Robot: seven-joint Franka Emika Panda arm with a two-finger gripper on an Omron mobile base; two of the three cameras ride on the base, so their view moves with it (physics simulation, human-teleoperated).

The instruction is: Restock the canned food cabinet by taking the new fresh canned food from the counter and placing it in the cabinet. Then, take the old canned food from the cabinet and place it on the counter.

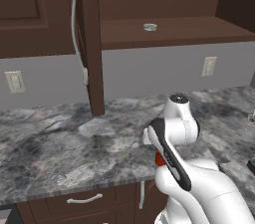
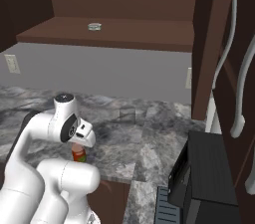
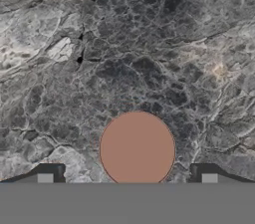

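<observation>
Grey marbled stone table beneath spread jaws—lower them squarely astride the small upright red-orange can, centred, before closing—keeping it upright.

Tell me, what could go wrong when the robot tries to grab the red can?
The red can stands near the counter edge, so a bump might push it off. The open gripper looks straight down with the can between its jaws; closing off-center could tip it. Lifting it toward the cabinet, the can might hit the open door or the silvery tin on the shelf.
</observation>
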